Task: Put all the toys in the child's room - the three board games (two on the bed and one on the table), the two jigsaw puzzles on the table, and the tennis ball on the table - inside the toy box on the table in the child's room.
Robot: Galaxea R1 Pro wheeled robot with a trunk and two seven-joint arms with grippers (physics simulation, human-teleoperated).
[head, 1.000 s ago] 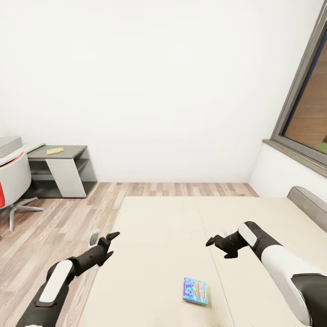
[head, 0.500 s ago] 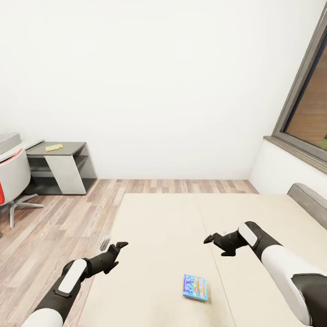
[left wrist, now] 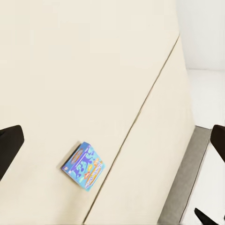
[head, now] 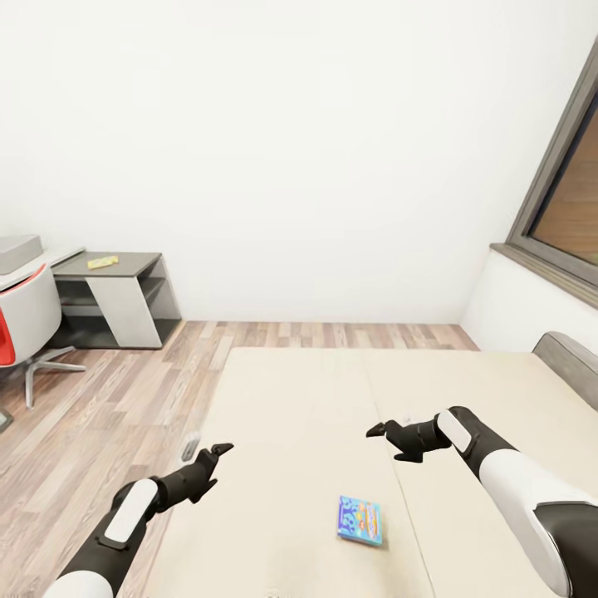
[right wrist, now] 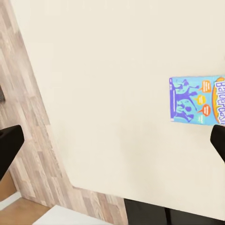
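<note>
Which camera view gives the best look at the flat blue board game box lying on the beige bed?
The right wrist view: the flat blue board game box appears large, its printed face toward the camera, lettering partly readable. In the left wrist view it is smaller and tilted. In the head view it is small, on the beige bed.

My arms wore glossy white shells over black joints, each forearm carrying a white oval panel, and tapered into my matte black left gripper [head: 218, 453] and right gripper [head: 375, 430].

One blue board game [head: 360, 520] lies on one bed [head: 299, 399]; two grippers, left gripper [head: 218, 454] and right gripper [head: 375, 429].
</note>
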